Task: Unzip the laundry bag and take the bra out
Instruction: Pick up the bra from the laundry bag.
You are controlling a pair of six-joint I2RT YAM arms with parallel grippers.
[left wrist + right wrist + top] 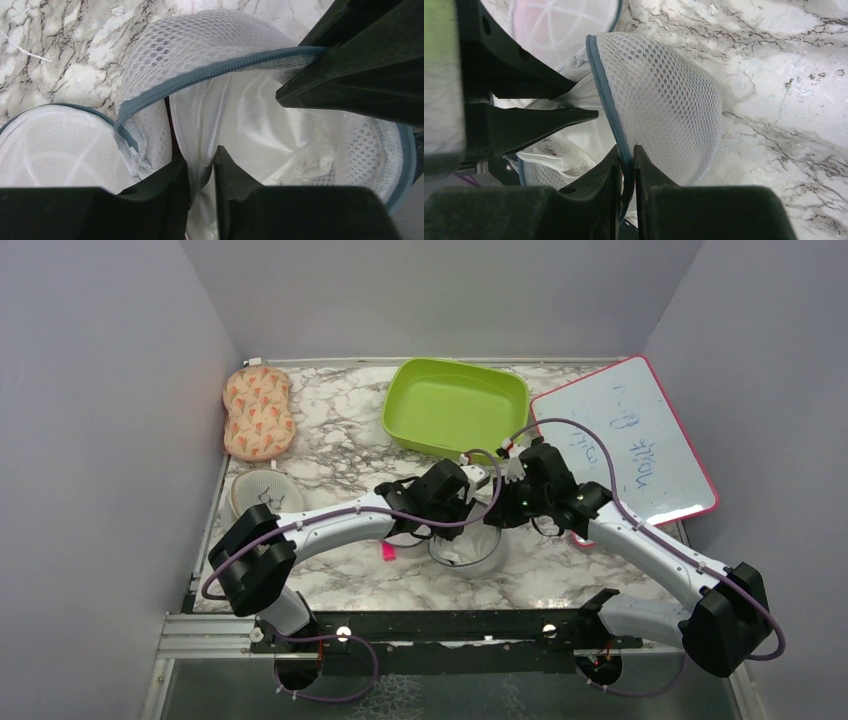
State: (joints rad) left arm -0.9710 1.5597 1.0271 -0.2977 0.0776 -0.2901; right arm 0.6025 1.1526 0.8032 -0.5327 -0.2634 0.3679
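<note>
Open laundry bag (pixel 664 100): L tool (pixel 200 160) clamped on white fabric, prob. bra (pixel 250 120); R tool (pixel 626 155) clamped on zip rim (pixel 603 95).

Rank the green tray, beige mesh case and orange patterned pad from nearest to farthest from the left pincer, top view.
1. Green tray, just behind the left pincer.
2. Beige mesh case, out to the left.
3. Orange patterned pad, back left, by the wall.
</note>
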